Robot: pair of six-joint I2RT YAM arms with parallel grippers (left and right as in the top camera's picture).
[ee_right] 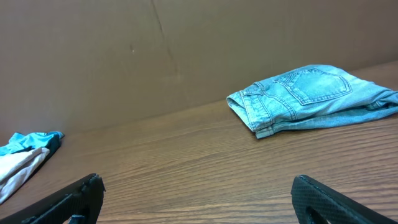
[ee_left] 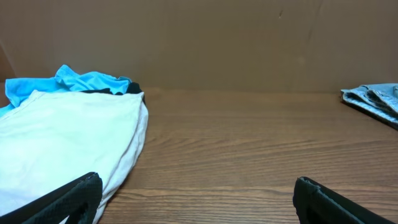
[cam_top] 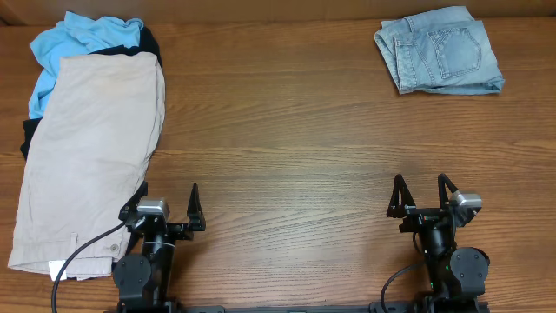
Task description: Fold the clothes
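Down low, left end effector [cam_top: 168,198] and right end effector [cam_top: 420,189] point forward, both spread wide.

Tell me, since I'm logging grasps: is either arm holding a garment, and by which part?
Nothing is held. The left gripper and right gripper both show open, empty jaws; the beige shorts and denim shorts lie ungripped on the table.

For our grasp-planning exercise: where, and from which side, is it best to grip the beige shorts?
Probably pinch the right-hand long edge of the beige shorts, coming from the table side. They lie flat on top, and that edge drapes free onto the wood nearest the left gripper.
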